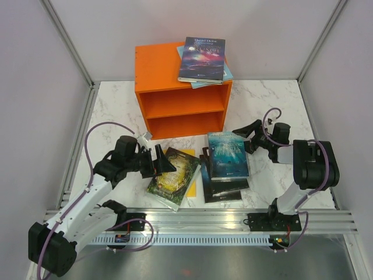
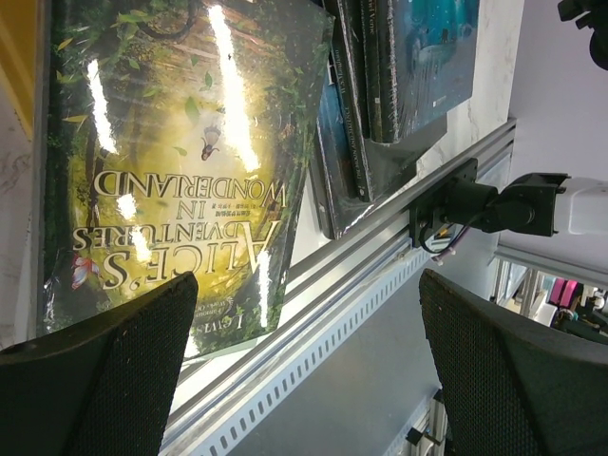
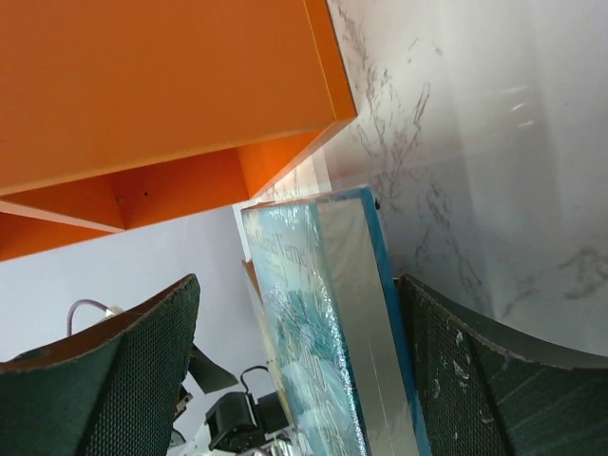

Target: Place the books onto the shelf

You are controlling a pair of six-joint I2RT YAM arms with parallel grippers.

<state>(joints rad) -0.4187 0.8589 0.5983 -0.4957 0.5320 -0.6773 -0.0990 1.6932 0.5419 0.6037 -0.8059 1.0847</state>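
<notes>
Gleaming green-gold book [image 2: 180, 161] reads "Alice's Adventures in Wonderland".

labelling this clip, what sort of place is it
Probably a lab robot workcell, not a home: plain grey panel walls box in a marble-look tabletop, and an aluminium rail runs along its near edge.

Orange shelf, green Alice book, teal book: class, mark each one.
orange shelf [image 1: 152, 70], top view, bare top panel.
green Alice book [image 2: 180, 142], left wrist view, front cover.
teal book [image 1: 227, 154], top view, front cover.
</notes>
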